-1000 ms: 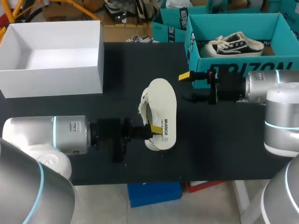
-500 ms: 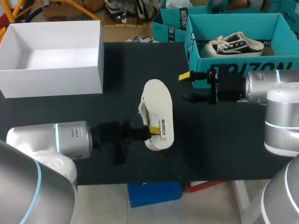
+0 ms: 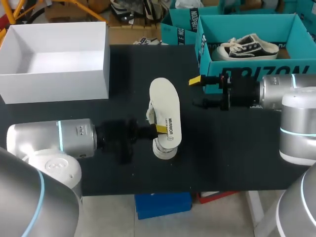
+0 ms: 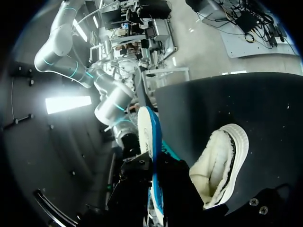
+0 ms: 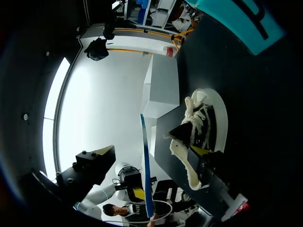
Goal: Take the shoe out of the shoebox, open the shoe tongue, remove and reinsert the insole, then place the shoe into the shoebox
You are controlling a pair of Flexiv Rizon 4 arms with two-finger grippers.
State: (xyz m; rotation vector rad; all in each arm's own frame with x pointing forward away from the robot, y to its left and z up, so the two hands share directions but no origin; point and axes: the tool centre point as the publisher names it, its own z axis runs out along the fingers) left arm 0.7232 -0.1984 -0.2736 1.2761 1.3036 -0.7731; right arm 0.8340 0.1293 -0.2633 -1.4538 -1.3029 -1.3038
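— Where is the shoe?

— Out of any box. The cream shoe (image 3: pixel 151 112) stands on its sole in the middle of the black bench (image 3: pixel 232 148). In the head view only its laces and one rounded end show, because the insole (image 3: pixel 165 111) is held over it.

— Held by which arm?

— The left gripper (image 3: pixel 159 130) comes in low from the left, and its jaws are clamped on the insole near one end. In the head view the insole's pale printed face is turned up. In the left wrist view the insole (image 4: pixel 147 132) stands edge-on between the jaws, white on one face and blue on the other. Beside it the shoe (image 4: pixel 222 161) rests on the bench with its fleecy lining showing.

— And the right one?

— The right gripper (image 3: pixel 197 92) hangs just to the right of the shoe, apart from it. Its jaws are spread and hold nothing. Its wrist view looks across the bench at the laced side of the shoe (image 5: pixel 208 118).

— What else is on the surface?

— A white box (image 3: pixel 54 86) with an open top stands at the far left corner. A teal shoebox (image 3: pixel 266 65) stands at the far right, behind the right arm, with a black-and-white sneaker (image 3: pixel 247 47) inside. The bench top is matte and dark throughout.
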